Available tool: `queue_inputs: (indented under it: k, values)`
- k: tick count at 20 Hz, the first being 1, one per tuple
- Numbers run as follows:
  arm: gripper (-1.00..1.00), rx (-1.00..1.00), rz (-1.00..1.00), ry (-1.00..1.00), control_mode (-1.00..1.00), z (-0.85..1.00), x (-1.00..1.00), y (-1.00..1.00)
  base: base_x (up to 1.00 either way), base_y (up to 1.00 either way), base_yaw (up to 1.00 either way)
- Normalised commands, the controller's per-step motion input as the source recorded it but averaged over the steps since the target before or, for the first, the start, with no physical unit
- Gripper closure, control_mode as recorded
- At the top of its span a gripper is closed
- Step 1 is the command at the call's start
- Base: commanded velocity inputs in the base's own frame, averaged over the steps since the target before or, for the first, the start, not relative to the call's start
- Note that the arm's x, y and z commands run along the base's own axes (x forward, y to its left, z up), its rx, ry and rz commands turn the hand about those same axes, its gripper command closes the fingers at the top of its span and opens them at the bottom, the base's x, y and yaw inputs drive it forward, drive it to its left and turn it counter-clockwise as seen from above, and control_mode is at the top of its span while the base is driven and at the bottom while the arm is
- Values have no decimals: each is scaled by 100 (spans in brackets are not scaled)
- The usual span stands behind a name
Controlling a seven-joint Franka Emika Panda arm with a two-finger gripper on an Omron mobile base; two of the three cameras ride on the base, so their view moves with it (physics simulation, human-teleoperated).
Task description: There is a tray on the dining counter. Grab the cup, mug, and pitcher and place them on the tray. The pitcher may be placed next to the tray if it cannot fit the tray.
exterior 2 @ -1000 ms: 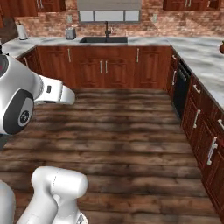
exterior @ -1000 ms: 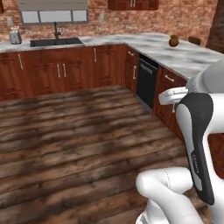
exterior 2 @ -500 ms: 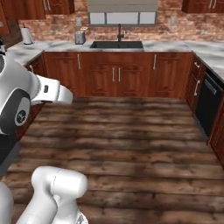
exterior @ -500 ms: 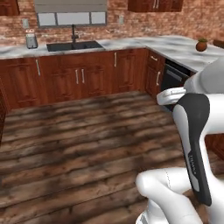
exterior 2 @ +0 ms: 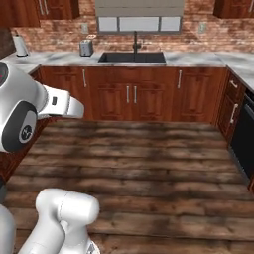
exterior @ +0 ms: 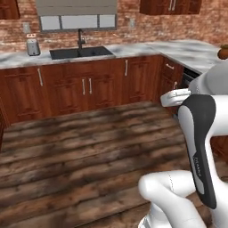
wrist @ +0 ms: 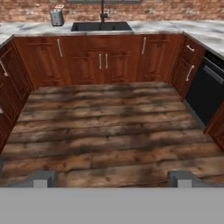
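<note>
Jaws wide apart, holding nothing, over bare wood floor (wrist: 109, 131).
Ahead of them, the sink (wrist: 101, 26) sits in the marble counter (wrist: 201, 31); a toaster (wrist: 56, 17) stands left of the sink.

Glossy white rounded arm (exterior: 178, 196) segments with dark grey joint covers, small pale lettering on one; two small grey claw (wrist: 111, 178) tips.

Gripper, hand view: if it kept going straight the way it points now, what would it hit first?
Nothing close. The open gripper points out and down over bare wood floor; it would probably meet the floor planks before the cabinets under the sink, though depth is hard to judge.
</note>
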Motion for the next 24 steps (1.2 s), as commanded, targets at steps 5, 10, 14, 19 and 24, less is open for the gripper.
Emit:
queue_inputs:
  k: [5, 10, 14, 19, 24]
  values:
    - [-100, 0, 0, 0, 100, 0, 0, 0, 100, -2, 7]
    - [-100, 0, 0, 0, 100, 0, 0, 0, 95, -12, 21]
    - [-100, 0, 0, 0, 100, 0, 0, 0, 85, -7, 41]
    - [-100, 0, 0, 0, 100, 0, 0, 0, 80, -8, 56]
    - [-100, 0, 0, 0, 100, 0, 0, 0, 61, -40, 67]
